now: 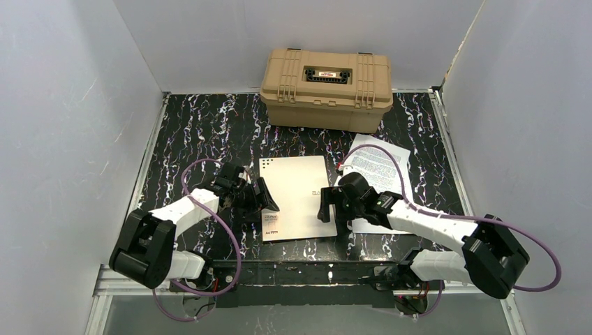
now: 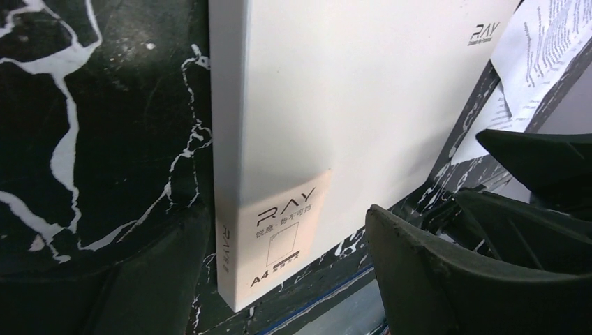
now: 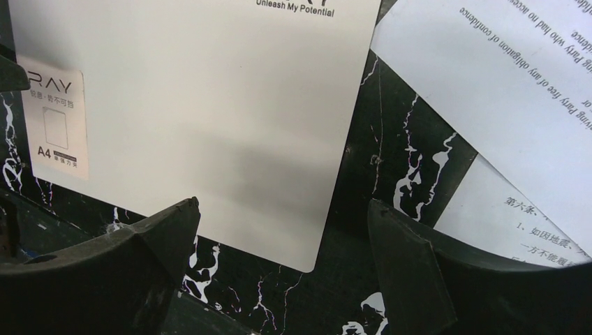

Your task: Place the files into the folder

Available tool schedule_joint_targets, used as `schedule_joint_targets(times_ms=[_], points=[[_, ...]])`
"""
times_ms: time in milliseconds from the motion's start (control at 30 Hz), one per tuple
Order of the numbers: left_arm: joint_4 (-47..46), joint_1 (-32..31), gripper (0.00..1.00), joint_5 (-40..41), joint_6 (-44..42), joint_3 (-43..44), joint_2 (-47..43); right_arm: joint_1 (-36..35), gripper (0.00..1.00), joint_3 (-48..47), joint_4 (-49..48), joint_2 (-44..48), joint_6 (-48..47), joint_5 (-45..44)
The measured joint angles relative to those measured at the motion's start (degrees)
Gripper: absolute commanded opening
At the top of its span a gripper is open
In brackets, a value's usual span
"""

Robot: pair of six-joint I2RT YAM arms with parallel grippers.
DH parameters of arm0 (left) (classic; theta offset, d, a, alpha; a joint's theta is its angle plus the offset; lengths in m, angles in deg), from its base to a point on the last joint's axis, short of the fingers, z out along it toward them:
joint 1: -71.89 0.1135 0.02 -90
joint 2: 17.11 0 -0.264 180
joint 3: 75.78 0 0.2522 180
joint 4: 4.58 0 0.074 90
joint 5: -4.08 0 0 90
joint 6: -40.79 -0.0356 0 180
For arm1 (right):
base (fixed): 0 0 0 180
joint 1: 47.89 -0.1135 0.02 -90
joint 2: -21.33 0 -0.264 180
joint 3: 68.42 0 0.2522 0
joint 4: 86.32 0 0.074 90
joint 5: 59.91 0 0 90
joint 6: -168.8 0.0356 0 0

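Observation:
The folder [image 1: 297, 197] lies shut and flat in the middle of the table, cream cover up. To its right the files [image 1: 380, 164], white printed sheets, lie loose on the table. My left gripper [image 1: 262, 197] is at the folder's left edge. It stands open, and the spine edge of the folder [image 2: 293, 139] lies between its fingers [image 2: 433, 279]. My right gripper [image 1: 327, 207] is open at the folder's right edge, low over the near right corner of the folder [image 3: 209, 105]. The files [image 3: 502, 91] show just beyond its right finger.
A tan plastic hard case [image 1: 326, 78] stands shut at the back of the black marbled table [image 1: 195, 132]. White walls close in on the left, right and back. The table's front rail [image 1: 293, 272] runs on the near side of both grippers.

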Motion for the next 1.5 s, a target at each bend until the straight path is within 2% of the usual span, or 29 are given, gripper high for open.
schedule_joint_targets(times_ms=[433,800,1500], points=[[-2.45,0.33,0.81,-1.86,0.46,0.0,1.46,1.7,0.99,2.05,-7.04,-4.83,2.78,5.53],[-2.58,0.44,0.82,-2.32,0.55,0.35,2.27,2.29,0.99,3.87,-11.17,-4.33,4.85,7.21],[-7.19,1.33,0.98,-5.18,2.73,-1.77,1.03,3.1,0.99,10.4,-14.23,11.13,11.72,7.91]])
